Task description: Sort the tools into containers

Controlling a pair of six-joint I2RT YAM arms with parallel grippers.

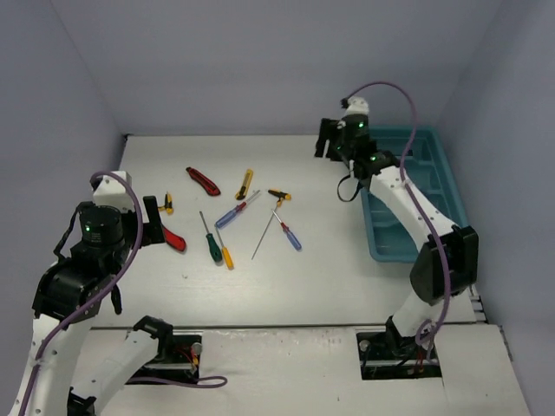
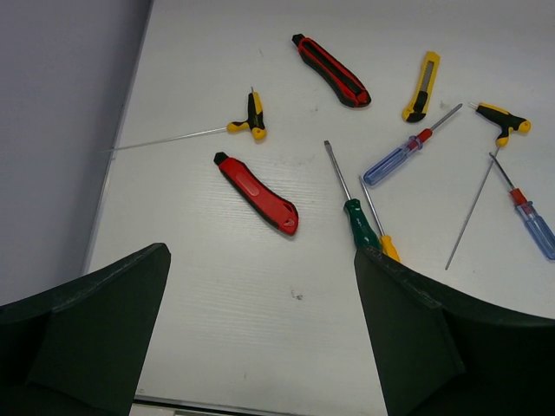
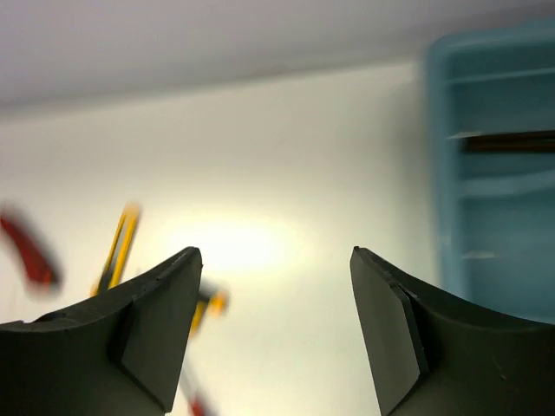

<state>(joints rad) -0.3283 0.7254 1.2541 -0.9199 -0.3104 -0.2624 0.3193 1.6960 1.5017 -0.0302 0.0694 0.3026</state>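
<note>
At the table's (image 1: 303, 277) right edge, we see a long teal tray (image 1: 438, 169) split into compartments. One holds a dark object (image 3: 512, 141), too blurred to name. The right gripper (image 3: 275, 253) hovers near the tray, fingers apart and empty. Screwdrivers (image 2: 362, 224) and knives (image 2: 257, 192) lie scattered mid-table, well apart from the tray. The left gripper (image 2: 260, 256) hangs above them, fingers spread wide, holding nothing.

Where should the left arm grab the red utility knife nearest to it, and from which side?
Take the red utility knife across the middle of its body, with the left gripper coming down from above. It lies flat and diagonal, so turn the open jaws to close across its narrow width. The table is bare on both long sides; the green screwdriver lies apart.
</note>
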